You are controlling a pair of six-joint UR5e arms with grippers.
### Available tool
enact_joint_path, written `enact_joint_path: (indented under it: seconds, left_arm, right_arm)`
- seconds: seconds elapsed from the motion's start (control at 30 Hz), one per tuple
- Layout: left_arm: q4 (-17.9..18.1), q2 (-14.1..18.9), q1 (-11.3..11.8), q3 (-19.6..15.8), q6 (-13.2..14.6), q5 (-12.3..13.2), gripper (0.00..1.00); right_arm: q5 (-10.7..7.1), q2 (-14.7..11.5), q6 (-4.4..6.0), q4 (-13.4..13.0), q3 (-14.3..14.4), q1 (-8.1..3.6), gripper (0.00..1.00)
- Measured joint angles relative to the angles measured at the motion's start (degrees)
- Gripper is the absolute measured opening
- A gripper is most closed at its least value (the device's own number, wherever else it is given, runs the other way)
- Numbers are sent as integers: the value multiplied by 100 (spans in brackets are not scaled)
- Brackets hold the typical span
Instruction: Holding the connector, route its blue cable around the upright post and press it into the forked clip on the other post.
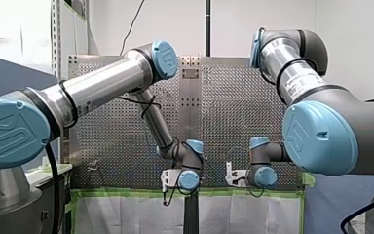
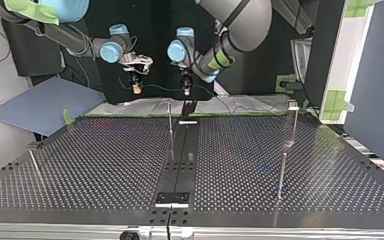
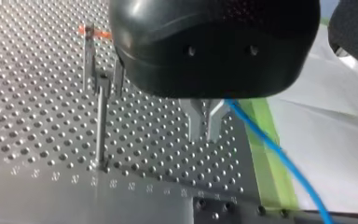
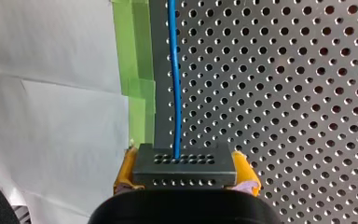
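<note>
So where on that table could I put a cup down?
Barest: top view's left half, between the short post and the strip. Tall posts stand right; the left gripper, right gripper and cable crowd the far edge.

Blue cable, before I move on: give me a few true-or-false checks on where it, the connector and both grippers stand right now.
1. My right gripper clamps the connector between yellow pads. True.
2. The blue cable is already looped around the upright post. False: in the top view it spans between the grippers at the table's edge, clear of the post.
3. My left gripper stands wide open. False: its metal fingers are closed, with the cable leaving from them.
4. Both grippers are near the table's green-taped edge, not over its middle. True.
</note>
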Motion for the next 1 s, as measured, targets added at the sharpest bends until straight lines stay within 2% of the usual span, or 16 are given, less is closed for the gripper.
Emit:
enact_joint_path:
  seconds: [0.23, 0.53, 0.77, 1.0]
  left_arm:
    - [94, -1, -225, 12, 152, -202, 9]
    - [116, -2, -266, 69, 163, -153, 9]
    - [35, -1, -267, 138, 135, -182, 9]
    - [-95, 16, -239, 150, 45, -265, 9]
  right_arm:
    - [2, -1, -1, 4, -13, -41, 0]
    - [-2, 0, 10, 109, -146, -159, 0]
    - [0, 0, -12, 228, -237, -194, 0]
    - [36, -1, -187, 239, -248, -199, 0]
